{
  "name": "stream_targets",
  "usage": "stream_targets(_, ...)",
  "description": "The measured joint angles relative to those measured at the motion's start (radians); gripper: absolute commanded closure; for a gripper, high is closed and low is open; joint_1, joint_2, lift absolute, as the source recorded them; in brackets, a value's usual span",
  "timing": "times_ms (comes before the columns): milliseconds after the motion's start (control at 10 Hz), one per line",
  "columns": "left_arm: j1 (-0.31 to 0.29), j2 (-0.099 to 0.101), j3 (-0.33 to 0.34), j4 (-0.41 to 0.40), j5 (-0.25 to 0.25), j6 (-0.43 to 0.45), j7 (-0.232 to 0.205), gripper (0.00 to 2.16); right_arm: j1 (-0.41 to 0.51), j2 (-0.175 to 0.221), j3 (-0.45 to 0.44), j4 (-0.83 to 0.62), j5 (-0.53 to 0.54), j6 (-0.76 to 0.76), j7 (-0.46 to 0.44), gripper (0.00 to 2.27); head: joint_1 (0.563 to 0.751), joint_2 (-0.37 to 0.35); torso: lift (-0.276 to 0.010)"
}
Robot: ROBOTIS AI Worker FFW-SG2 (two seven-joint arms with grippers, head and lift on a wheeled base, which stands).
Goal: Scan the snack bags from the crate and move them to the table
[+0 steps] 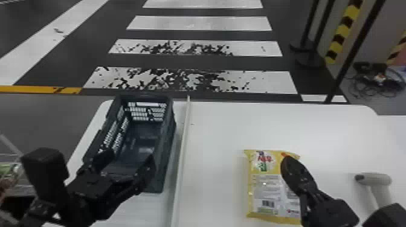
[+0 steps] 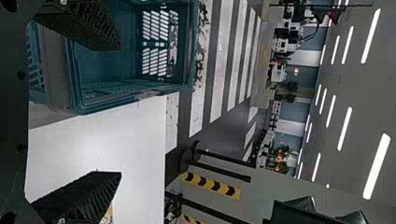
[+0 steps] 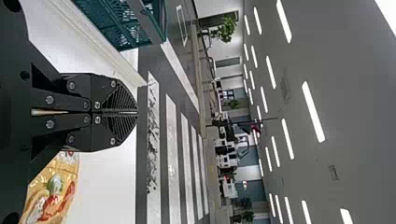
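I log one yellow rectangular plastic snack bag (image 1: 262, 193), flat on the white counter (image 1: 217, 132), long axis fore-and-aft, nearer my closed black two-fingered right tool (image 3: 137, 112) than my open black two-fingered left tool (image 2: 121, 111).

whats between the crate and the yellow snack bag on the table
In the head view, a long pale strip runs alongside the crate, then bare white tabletop reaches to the yellow snack bag.

My right gripper (image 1: 288, 163), fingers (image 3: 116, 128) together over the white table (image 3: 102, 182), snack bag (image 3: 49, 196) near, crate (image 3: 112, 23) farther off.
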Motion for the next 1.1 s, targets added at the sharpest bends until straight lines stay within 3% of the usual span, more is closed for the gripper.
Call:
stream_targets(400,0.004,0.002,0.001,0.001,0.006,0.005,-0.004,0.04,-0.157,0.006,0.025,0.244,0.02,-0.04,0.023,2.24,0.695,0.084,-0.095)
stream_targets(800,0.004,0.018,0.002,0.009,0.031,0.005,-0.015,0.04,-0.251,0.004,0.004,0.464,0.044,-0.195,0.021,2.24,0.695,0.036,-0.095)
stream_targets(1100,0.01,0.021,0.002,0.002,0.034,0.002,-0.014,0.04,-0.278,0.003,0.003,0.559,0.045,-0.223,0.042,2.24,0.695,0.026,-0.095)
